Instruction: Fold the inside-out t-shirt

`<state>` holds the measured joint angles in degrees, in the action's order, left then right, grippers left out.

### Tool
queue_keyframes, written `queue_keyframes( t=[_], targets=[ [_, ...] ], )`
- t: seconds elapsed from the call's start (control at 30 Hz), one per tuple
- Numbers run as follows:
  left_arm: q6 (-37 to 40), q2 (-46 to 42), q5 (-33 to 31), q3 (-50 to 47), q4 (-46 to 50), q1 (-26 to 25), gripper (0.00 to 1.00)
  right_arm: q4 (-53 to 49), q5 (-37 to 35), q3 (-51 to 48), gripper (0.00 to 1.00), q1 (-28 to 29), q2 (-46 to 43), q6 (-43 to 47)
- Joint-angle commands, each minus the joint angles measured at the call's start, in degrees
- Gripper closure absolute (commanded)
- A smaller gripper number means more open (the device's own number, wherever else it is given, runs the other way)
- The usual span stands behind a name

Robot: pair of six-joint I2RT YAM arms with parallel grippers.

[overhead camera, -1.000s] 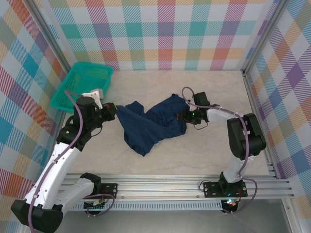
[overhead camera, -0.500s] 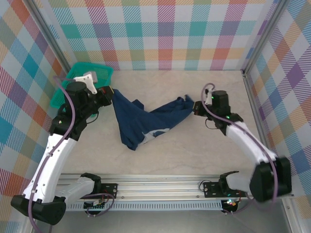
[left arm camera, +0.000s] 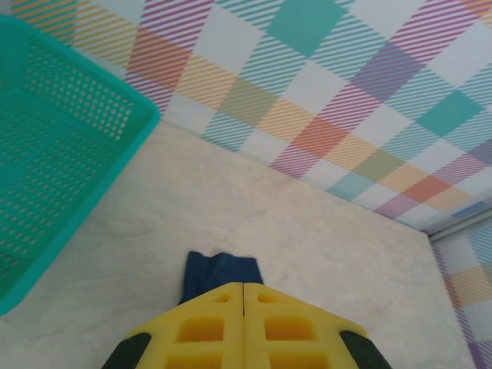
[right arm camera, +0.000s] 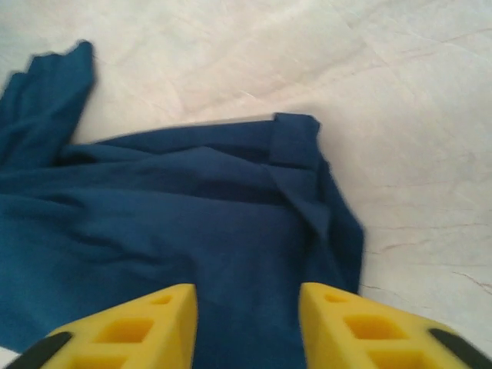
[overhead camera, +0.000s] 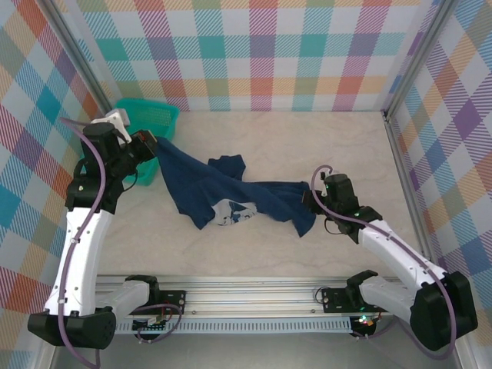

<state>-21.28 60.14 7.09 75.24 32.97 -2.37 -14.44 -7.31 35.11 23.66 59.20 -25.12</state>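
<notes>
The inside-out t-shirt [overhead camera: 231, 192] is dark navy and lies stretched across the table from upper left to lower right, with a pale printed patch showing near its middle. My left gripper [overhead camera: 151, 146] is shut on its upper-left corner and holds that end raised beside the basket. In the left wrist view a tuft of navy cloth [left arm camera: 219, 270] pokes out past the closed yellow fingers of the left gripper [left arm camera: 243, 286]. My right gripper [overhead camera: 310, 201] stands open over the shirt's right end. In the right wrist view its jaws [right arm camera: 247, 296] are apart, with rumpled cloth [right arm camera: 192, 215] lying below them.
A teal mesh basket [overhead camera: 150, 119] sits at the back left, just behind the left gripper, and reappears as the basket [left arm camera: 46, 154] in the left wrist view. Plaid walls enclose the table on three sides. A metal rail [overhead camera: 269, 296] runs along the near edge.
The left arm has lifted its corner of the shirt up and left toward the basket. The right gripper rose, moved to the right and opened, letting go of the cloth; the shirt is now drawn out longer.
</notes>
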Motion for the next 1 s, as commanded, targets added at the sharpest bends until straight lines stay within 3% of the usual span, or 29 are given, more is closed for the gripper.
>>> queue_keyframes(
  t=[0.0,0.3,0.6,0.97],
  targets=[
    [3.15,-1.54,3.05,-2.47,3.87,1.95,1.00,-2.09,-2.51,0.14,0.52,-0.22,-1.00,1.30],
    [1.85,-2.75,7.67,-11.54,0.56,2.11,1.00,-9.09,4.86,5.87,0.43,-3.07,11.77,2.04],
    [2.25,-2.70,8.72,-12.43,-0.34,2.10,1.00,-11.74,7.99,2.88,0.43,-4.56,13.78,0.57],
    [2.20,-2.58,9.60,-12.23,-0.97,2.11,1.00,-7.89,12.04,3.48,0.58,-4.91,20.08,1.58]
  ],
)
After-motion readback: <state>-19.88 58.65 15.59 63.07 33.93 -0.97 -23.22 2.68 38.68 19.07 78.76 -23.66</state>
